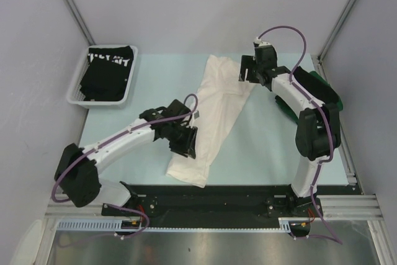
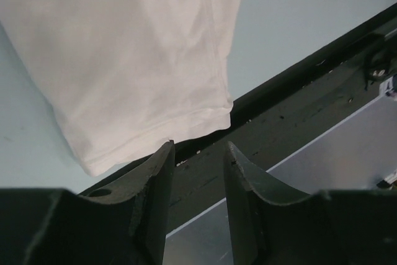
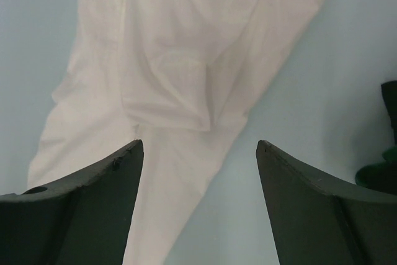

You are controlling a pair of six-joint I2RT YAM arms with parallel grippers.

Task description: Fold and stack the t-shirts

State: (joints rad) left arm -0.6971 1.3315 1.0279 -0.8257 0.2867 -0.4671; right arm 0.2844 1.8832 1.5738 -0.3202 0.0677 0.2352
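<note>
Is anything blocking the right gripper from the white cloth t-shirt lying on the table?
Nothing visible does. The open right gripper faces the white cloth t-shirt directly; the dark green garment lies off to one side, clear of that path.

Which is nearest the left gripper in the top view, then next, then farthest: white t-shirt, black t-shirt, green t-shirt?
1. White t-shirt, beside the left gripper, centre.
2. Black t-shirt, in the basket, far left.
3. Green t-shirt, right edge.
</note>
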